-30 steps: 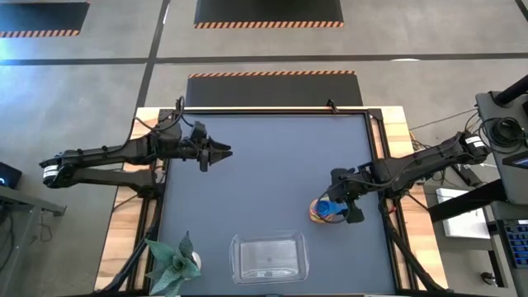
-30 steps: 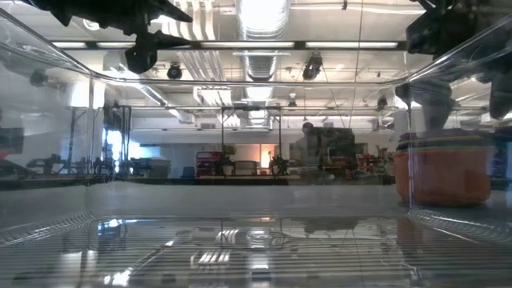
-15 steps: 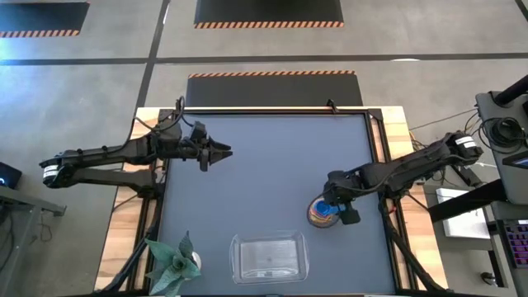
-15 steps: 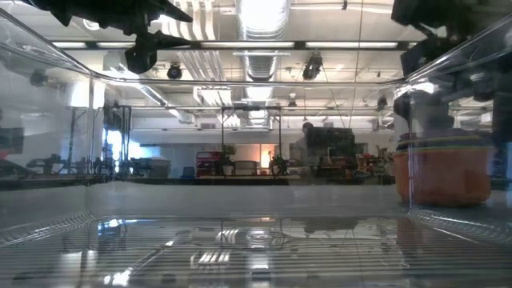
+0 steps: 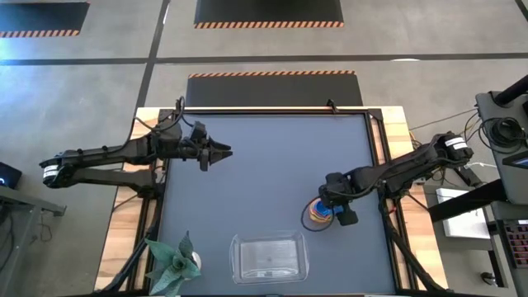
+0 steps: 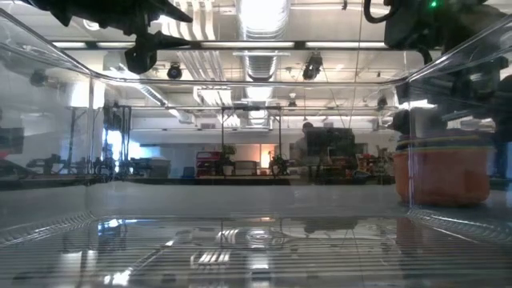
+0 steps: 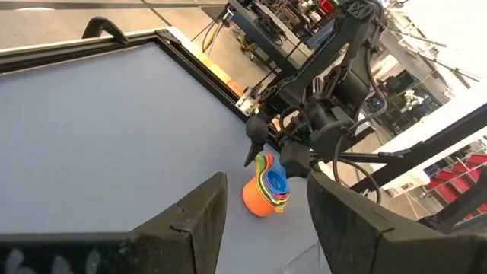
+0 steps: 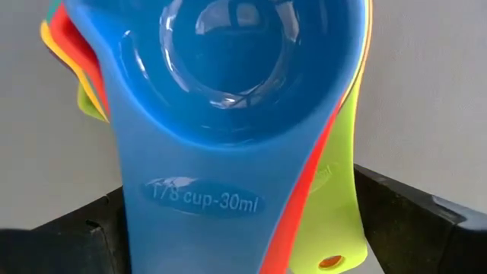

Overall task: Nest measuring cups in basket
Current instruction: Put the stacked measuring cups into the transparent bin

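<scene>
The measuring cups [image 5: 316,216] stand nested in one stack on the table's right half. An orange cup [image 6: 440,172] is outermost and a blue cup [image 8: 243,61] is innermost, marked 1/8 cup. Their flat handles fan out together. My right gripper [image 5: 332,211] is open and hangs low over the stack's handle side. Its fingers stand on either side of the handles [image 8: 228,198]. The clear basket [image 5: 269,257] sits by the near edge. My left gripper [image 5: 224,153] is open and waits above the table's far left part. My right gripper [image 8: 243,228] has one dark finger [image 8: 84,228] beside the blue handle and the other [image 8: 411,217] beside the green handle [image 8: 342,221]. I cannot tell whether they touch the handles. The stack stands upright on the table.
A green-leaved toy plant [image 5: 172,266] stands at the near left corner, beside the basket. The low view looks through the basket's clear wall [image 6: 240,240]. The dark mat [image 5: 272,173] between the arms lies bare. Wooden table edges [image 5: 396,132] frame the mat.
My right gripper has come down over the cup stack. The stack has stayed in place.
</scene>
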Robot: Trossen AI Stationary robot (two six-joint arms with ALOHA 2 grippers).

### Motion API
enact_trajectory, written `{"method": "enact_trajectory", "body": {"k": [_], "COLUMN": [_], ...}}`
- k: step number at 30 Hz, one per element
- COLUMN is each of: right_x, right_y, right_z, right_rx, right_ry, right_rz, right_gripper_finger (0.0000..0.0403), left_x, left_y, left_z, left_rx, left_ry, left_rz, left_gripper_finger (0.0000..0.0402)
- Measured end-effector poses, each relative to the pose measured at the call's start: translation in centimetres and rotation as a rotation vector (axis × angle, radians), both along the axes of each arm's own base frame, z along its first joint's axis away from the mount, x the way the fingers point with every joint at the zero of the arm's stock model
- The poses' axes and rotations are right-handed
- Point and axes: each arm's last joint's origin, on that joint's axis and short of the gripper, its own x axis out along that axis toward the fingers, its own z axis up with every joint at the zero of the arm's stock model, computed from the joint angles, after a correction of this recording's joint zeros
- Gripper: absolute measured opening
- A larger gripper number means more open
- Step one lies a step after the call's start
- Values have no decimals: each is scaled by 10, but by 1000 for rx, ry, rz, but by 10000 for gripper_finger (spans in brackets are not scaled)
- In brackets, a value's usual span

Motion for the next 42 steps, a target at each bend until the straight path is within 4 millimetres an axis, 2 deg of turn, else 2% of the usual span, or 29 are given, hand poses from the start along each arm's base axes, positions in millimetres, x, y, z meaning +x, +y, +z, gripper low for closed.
{"method": "enact_trajectory", "body": {"k": [4,18,24,42], "right_x": [0,7,7,7], "right_y": [0,2,2,2], "right_z": [0,12,12,17], "right_rx": [0,-3,-2,15], "right_ry": [-1,-32,-34,-67], "right_rz": [0,45,44,18], "right_gripper_finger": [346,206,164,140], "left_x": [0,0,0,0], "left_y": [0,0,0,0], "left_z": [0,-1,-1,-6], "left_rx": [0,0,16,22], "left_ry": [1,3,5,21], "left_rz": [0,1,-3,-5], "left_gripper_finger": [165,165,165,165]}}
